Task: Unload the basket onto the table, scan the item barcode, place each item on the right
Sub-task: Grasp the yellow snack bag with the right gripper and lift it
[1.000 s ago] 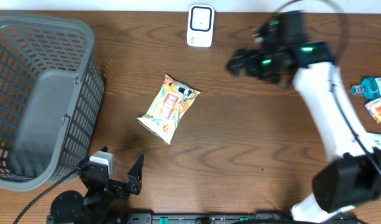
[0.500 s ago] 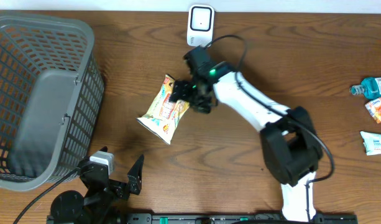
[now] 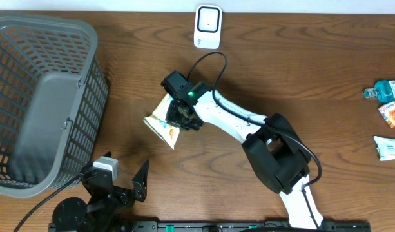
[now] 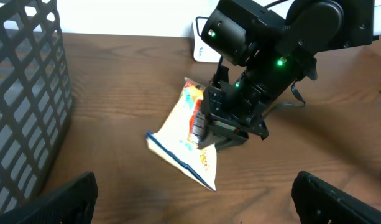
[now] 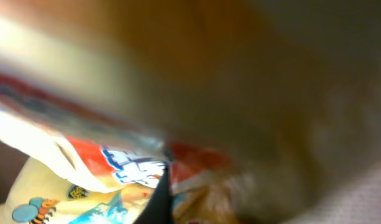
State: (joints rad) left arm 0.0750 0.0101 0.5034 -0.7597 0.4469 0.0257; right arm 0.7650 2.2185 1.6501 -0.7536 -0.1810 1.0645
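One snack packet of cream-yellow plastic with red and orange print (image 3: 160, 124) lies near the middle of the brown wooden tabletop (image 3: 300, 71). The right hand (image 3: 183, 115) is closed on its right-side edge, pinching the film. In the left wrist view that edge looks tipped up off the wood. The packet's long axis runs on a diagonal, from its near-left corner to its far-right corner. One white box-shaped barcode scanner (image 3: 208, 26) stands at the far edge, beyond the packet and a little to its right, well apart from it. The carry therefore probably goes away from the robot, roughly along that axis. Which face bears the barcode I cannot tell. The left hand (image 3: 125, 175) rests open at the near edge, well apart from the packet and farther from the scanner than the right. One grey plastic lattice basket (image 3: 29, 38) sits at the left. Three other goods lie at the right edge: one blue bottle (image 3: 385, 89), one small orange packet (image 3: 392, 114) and one white sachet (image 3: 390, 147).
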